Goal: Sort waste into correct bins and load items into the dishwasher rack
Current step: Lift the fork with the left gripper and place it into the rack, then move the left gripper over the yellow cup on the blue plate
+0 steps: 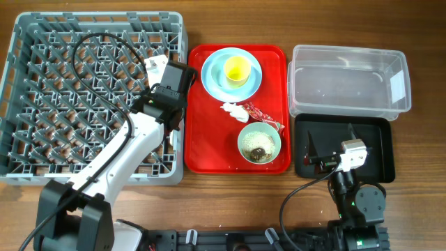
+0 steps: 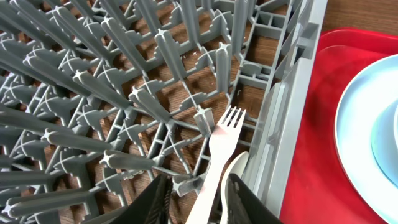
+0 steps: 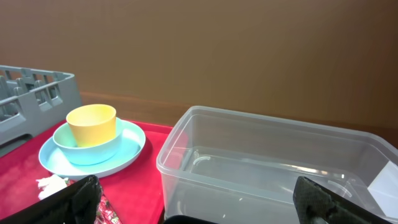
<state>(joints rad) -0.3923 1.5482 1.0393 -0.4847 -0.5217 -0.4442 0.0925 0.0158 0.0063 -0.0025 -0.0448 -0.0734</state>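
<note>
Fingers [image 2: 245, 200] of left gripper [image 2: 199, 200] stand part open over fork [image 2: 225, 140] and spoon [image 2: 235, 171] in rack [image 2: 93, 87]; right gripper [image 3: 196, 186] gapes empty; we count plate [image 1: 209, 77], cup [image 1: 237, 68], bowls [image 1: 242, 143], waste [image 1: 230, 108] undone.

My overhead camera looks straight down on the wooden table [image 1: 230, 202], high enough to hold everything on it. The left wrist camera hangs close over the large square grey plastic pegged rack [image 2: 124, 93], angled down at its right wall, catching the flat red serving tray [image 2: 311, 124] and light blue round plate [image 2: 367, 124] beside it. The right wrist camera sits low by the front right corner, nearly level, facing the far edge past the clear plastic rectangular tub [image 3: 249, 168]. All three share tray and plate.
</note>
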